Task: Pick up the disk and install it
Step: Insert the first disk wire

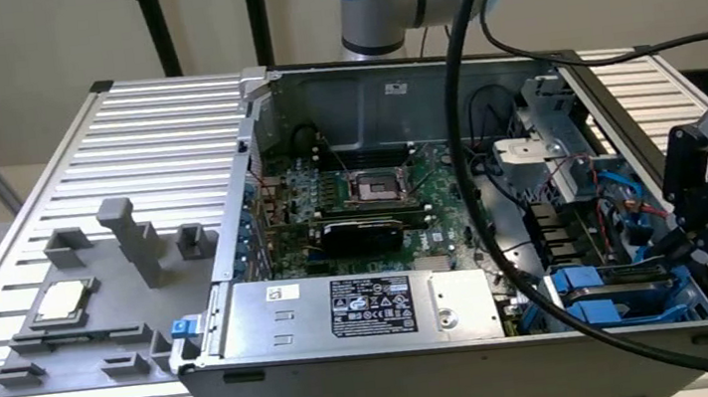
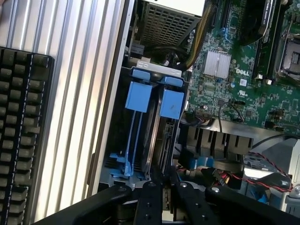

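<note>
A: Ribbed metal surface (image 1: 120, 135) carries what, from the exterior view's left?

B: Grey fixture block (image 1: 88, 319), then an open computer case (image 1: 480, 364). At the exterior view's right the disk (image 2: 154, 136), edge-on in a blue bay (image 1: 632, 292), is largely hidden.

A: And the pincer (image 2: 165, 180)?

B: Narrowed around the disk's near end; contact is hard to make out.

Open computer case (image 1: 447, 78) standing on the slatted worktop (image 1: 146, 132), toward the exterior view's right. Motherboard (image 1: 368, 197) flat on the case floor; power supply box (image 1: 366, 307) along the case's near wall. Drive bay (image 1: 632, 292) in the near right corner of the case, the disk (image 2: 157, 136) standing on edge inside it. Gripper (image 2: 163, 180) just over the bay, at the disk's edge. Fixture tray (image 1: 75, 320) at the worktop's near left, small chip (image 1: 59, 302) on it. Keyboard (image 2: 18, 131) on the worktop.
</note>
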Available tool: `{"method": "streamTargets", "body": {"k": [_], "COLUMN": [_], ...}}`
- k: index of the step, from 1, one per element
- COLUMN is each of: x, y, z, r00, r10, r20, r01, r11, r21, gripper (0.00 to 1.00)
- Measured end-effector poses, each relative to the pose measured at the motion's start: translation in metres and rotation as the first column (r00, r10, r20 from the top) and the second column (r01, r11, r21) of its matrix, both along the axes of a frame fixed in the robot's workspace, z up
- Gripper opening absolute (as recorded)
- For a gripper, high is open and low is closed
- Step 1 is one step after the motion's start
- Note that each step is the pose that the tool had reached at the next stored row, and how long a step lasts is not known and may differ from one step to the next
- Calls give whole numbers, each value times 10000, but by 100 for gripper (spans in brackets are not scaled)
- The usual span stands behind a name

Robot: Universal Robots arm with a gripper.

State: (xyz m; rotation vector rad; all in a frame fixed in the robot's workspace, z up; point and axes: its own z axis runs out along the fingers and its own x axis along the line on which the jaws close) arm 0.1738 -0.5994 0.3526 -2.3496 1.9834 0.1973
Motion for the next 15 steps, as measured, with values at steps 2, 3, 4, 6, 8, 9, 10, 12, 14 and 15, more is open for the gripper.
{"method": "streamTargets", "body": {"k": [2, 3, 4, 6, 8, 9, 10, 12, 14, 15], "x": [-37, -60, -85, -123, -140, -143, -146, -147, -148, -148], "y": [4, 6, 7, 8, 7, 7, 8, 8, 8, 8], "z": [12, 13, 13, 13, 10, 10, 7, 1, -7, -12], "r00": [10000, 10000, 10000, 10000, 9999, 9998, 9997, 9992, 9982, 9975], "r10": [-2, -1, -2, -4, -33, -67, -113, -223, -373, -451], "r20": [-1, -5, -10, -47, -126, -174, -224, -337, -476, -542], "r01": [2, 1, 2, 4, 33, 66, 113, 222, 371, 448], "r11": [10000, 10000, 10000, 10000, 10000, 10000, 9999, 9997, 9993, 9990], "r21": [-9, -11, -12, -12, -13, -18, -23, -35, -48, -55], "gripper": [16, 16, 16, 16, 16, 16, 16, 16, 16, 16]}}
